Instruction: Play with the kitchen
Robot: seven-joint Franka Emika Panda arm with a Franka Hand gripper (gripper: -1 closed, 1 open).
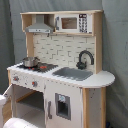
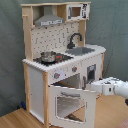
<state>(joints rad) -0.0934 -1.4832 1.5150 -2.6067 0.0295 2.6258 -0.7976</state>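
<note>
The oven door [image 2: 71, 106] hangs open beside the gripper [image 2: 93, 87] — finger state I cannot tell; push its top edge squarely, slowly, sparing the kitchen [image 2: 60, 60].

gripper [image 2: 93, 88]: fingers too blurred to tell whether they are spread or closed; it sits near the oven door's upper right corner, contact unclear
arm [image 2: 116, 88]: cut off by the second exterior view's right edge
white shape [image 1: 15, 123]: cut off at the first exterior view's bottom-left corner, too blurred to identify
oven door [image 1: 7, 100]: cut off by the first exterior view's left edge
microwave [image 1: 72, 23]: buttons too small to read
oven interior [image 2: 70, 107]: contents behind the door window indistinct
</note>
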